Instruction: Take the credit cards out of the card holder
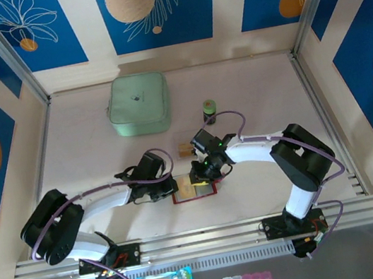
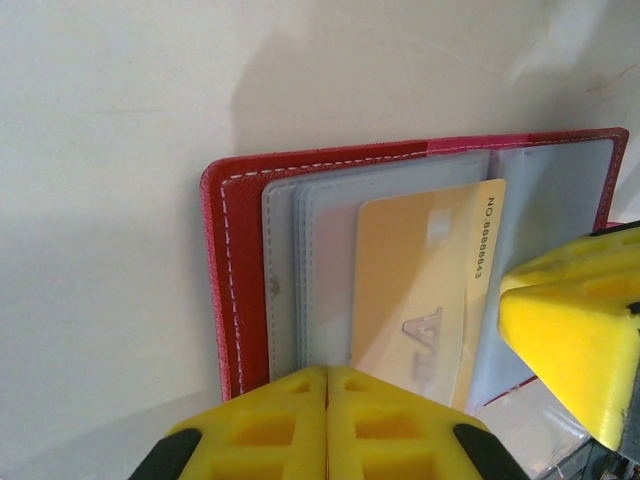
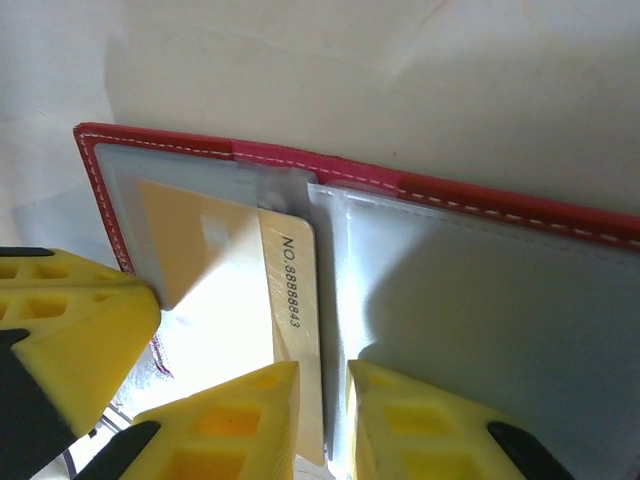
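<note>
One orange-tan plastic card (image 2: 420,290), with a number printed along one edge, sat partly drawn out of a clear inner pocket of the small red folding card holder (image 2: 222,260). The holder lay open and flat on the pale table (image 1: 251,100), between the two arms and well apart from the mint-green square case (image 1: 139,103).

The left gripper (image 2: 327,385) had its yellow fingers closed tight together. They rested on the holder's left end, and we judged that they were pinning it down. The right gripper (image 3: 323,385) kept its jaws narrow, with the card's numbered edge lying in the slit between them. We could not tell whether they truly pinched the card or merely straddled it.

A tan flat piece (image 1: 185,147) lay just beyond the holder, too small for us to call it a card. We judged the task to be in mid-course: this card was not yet free, and the other pockets were too hidden for us to count what remained.
</note>
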